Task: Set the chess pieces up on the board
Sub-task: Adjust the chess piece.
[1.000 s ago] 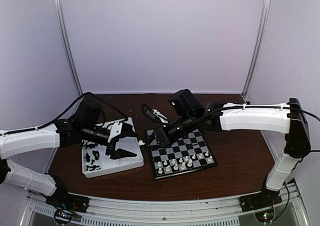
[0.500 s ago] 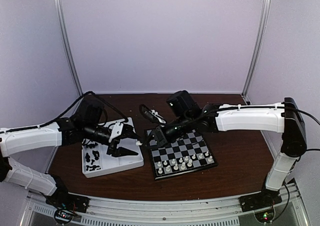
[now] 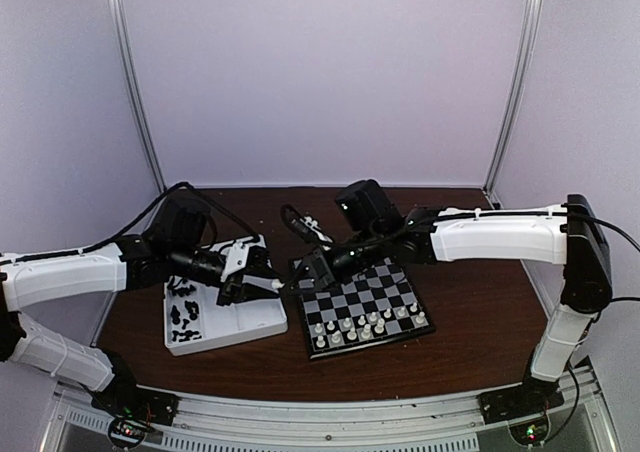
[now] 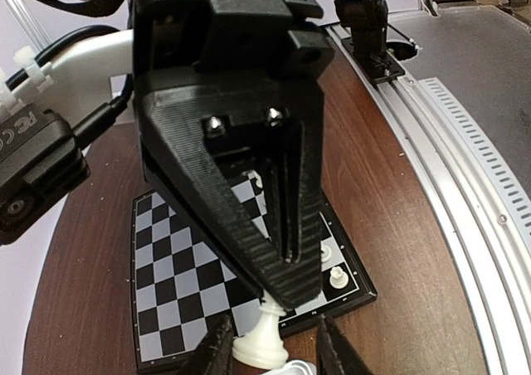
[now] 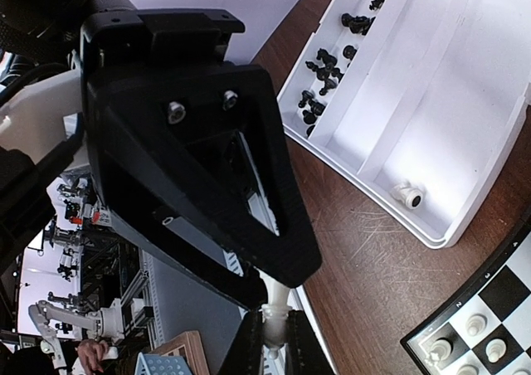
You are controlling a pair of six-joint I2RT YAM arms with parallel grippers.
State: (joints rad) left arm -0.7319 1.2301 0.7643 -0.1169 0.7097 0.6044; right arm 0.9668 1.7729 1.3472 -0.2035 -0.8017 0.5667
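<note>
Where the brown table (image 3: 480, 307) is viewed from above, the board (image 3: 392, 290) is found at its middle, slightly turned, with the white tray (image 3: 252, 322) just beside it on the left. The left claw (image 4: 274, 352) is held low over the tray's board-side end. A white piece (image 4: 264, 335) is seen sideways between its parted fingers; whether it is clamped cannot be told. The right claw (image 5: 272, 342) is held near the board's far left corner, closed on the other end of the same piece (image 5: 274, 315). White pieces (image 3: 362, 324) are ranged along the board's near rows. Black pieces (image 3: 182, 317) are scattered in the tray's left compartment. One pale piece (image 5: 408, 197) is seen in the compartment nearest the board.
</note>
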